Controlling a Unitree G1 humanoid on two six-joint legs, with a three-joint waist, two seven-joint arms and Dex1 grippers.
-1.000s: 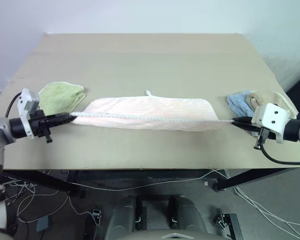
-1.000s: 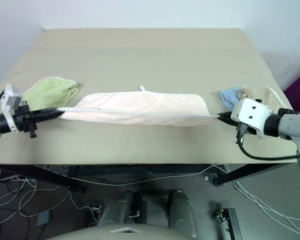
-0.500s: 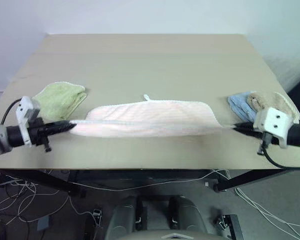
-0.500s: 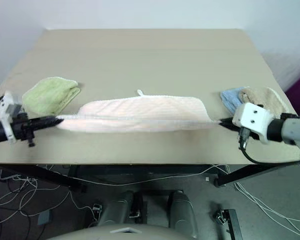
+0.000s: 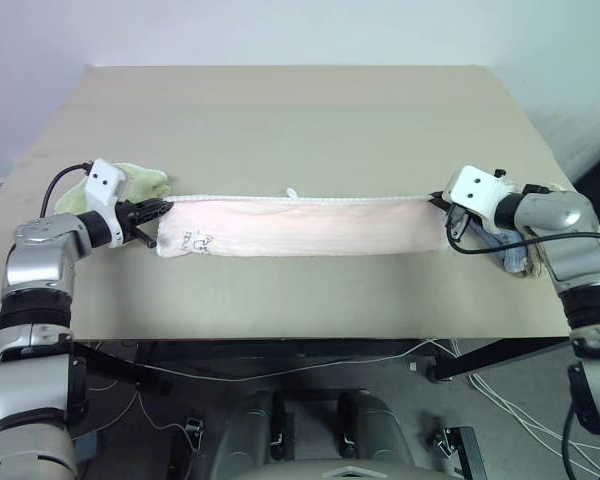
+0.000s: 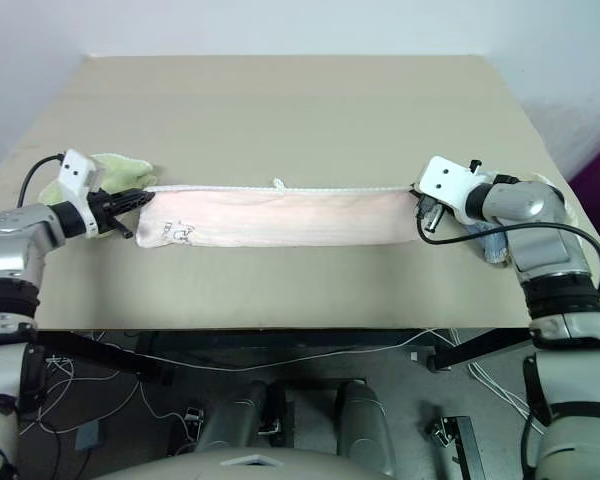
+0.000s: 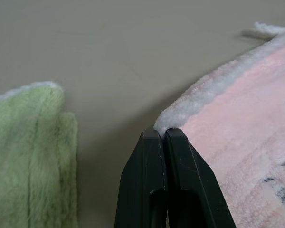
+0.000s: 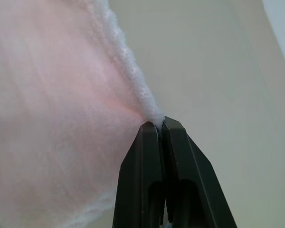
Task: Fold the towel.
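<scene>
With both far corners pinched, the long pale pink terry towel point(image 5: 300, 226) lies folded lengthwise as a narrow band across the beige table point(image 5: 280, 120). At its left end the left pincer point(image 7: 162, 135) is clamped on the white scalloped trim, beside a fluffy light green towel point(image 7: 28, 156). The right pincer point(image 8: 159, 124) grips the opposite corner likewise, probably to square the edges.

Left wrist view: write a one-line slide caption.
Shut black fingers pinch the pink towel at its white trim, green towel alongside.

Towel point(image 5: 295, 226) on table point(image 5: 300, 120)
</scene>
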